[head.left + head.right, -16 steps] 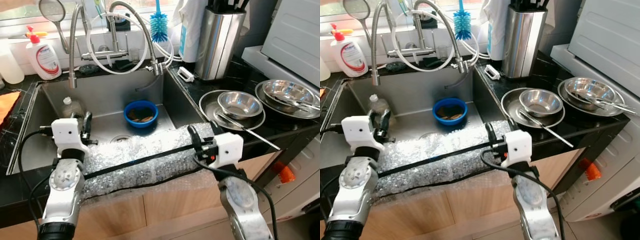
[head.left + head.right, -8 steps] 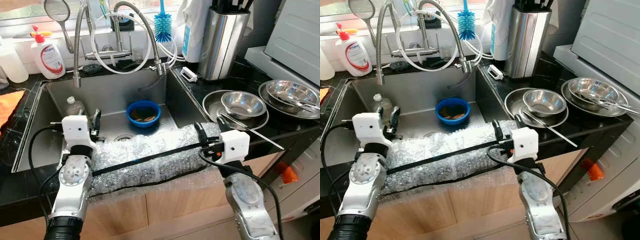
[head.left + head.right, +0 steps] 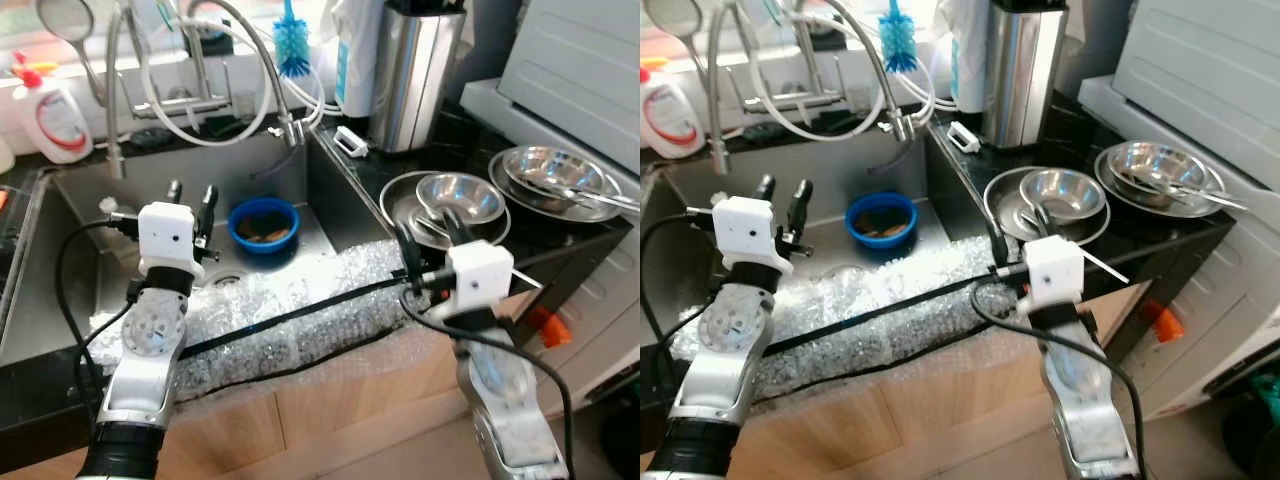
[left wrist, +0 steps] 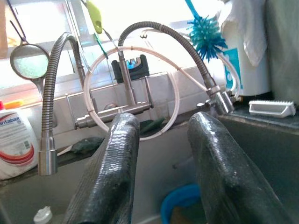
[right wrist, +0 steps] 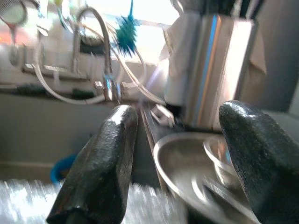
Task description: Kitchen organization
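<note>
The left tool (image 3: 190, 192) hovers over the sink (image 3: 60, 260) near the blue bowl (image 3: 262, 221), its fingers apart and holding nothing. The right tool (image 3: 428, 238) is also released, above the bubble wrap (image 3: 300, 310) that lies over the sink's front edge, beside the steel bowls (image 3: 460, 196) on the bench (image 3: 400, 165).

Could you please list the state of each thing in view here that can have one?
Left end effector: open, empty, raised over the sink.
Right end effector: open, empty, at the counter edge.
Blue bowl: upright in the sink, brown contents.
Bubble wrap: draped over the sink's front edge.
Steel bowls: upright, on plates.
</note>
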You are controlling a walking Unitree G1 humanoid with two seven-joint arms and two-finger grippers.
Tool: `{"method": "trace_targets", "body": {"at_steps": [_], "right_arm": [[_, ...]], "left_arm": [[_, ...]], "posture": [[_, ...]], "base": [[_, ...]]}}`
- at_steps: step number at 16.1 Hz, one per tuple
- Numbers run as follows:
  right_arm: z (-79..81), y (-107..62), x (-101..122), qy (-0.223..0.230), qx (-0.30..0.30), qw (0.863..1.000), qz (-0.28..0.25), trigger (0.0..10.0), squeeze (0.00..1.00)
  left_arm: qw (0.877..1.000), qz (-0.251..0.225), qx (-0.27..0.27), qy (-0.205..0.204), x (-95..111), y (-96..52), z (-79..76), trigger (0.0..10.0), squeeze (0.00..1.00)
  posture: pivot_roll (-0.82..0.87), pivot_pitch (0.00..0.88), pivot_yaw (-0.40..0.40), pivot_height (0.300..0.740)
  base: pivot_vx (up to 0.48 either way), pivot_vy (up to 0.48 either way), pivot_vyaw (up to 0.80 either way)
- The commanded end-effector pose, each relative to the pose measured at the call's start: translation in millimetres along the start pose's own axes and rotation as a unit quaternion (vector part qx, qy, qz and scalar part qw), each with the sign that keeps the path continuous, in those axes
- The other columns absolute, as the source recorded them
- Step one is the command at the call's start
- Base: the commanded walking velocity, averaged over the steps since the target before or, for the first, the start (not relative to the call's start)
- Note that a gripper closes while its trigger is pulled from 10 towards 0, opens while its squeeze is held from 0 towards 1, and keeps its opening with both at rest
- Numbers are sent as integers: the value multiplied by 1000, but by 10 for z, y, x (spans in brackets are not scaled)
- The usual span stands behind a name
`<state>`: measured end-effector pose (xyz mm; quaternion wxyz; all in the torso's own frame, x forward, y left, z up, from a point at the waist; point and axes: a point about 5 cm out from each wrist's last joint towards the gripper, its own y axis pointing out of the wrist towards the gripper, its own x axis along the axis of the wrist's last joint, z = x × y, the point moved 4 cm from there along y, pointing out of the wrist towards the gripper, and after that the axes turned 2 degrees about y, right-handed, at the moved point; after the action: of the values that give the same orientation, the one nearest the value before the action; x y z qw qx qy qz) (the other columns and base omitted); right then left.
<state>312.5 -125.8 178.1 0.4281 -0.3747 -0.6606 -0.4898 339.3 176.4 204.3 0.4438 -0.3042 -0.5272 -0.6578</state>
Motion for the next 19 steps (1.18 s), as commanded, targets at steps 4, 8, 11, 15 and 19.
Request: {"method": "trace_targets", "body": {"at_steps": [4,8,11,15,19], "right_arm": [[-101,-119,170,2,-45,999,-14,10000,1000],[-280,-186,294,-18,-97,995,-24,10000,1000],[-279,-193,300,-18,-99,995,-22,10000,1000],[-302,-297,287,-38,-110,993,-7,10000,0],[-516,-394,250,-5,-172,985,5,10000,0]], "left_arm": [[999,40,15,15,-133,-197,122,10000,0],[998,60,14,18,-249,-238,147,10000,0],[998,61,14,18,-246,-242,148,10000,0],[998,66,11,1,-296,-203,82,10000,0],[998,69,6,-3,-326,-193,42,10000,0]], "posture": [[-42,0,10,740],[-64,0,22,740],[-64,0,22,740],[-96,0,28,740],[-106,0,29,740]], "base": [[0,0,0],[0,0,0],[0,0,0],[0,0,0],[0,0,0]]}}
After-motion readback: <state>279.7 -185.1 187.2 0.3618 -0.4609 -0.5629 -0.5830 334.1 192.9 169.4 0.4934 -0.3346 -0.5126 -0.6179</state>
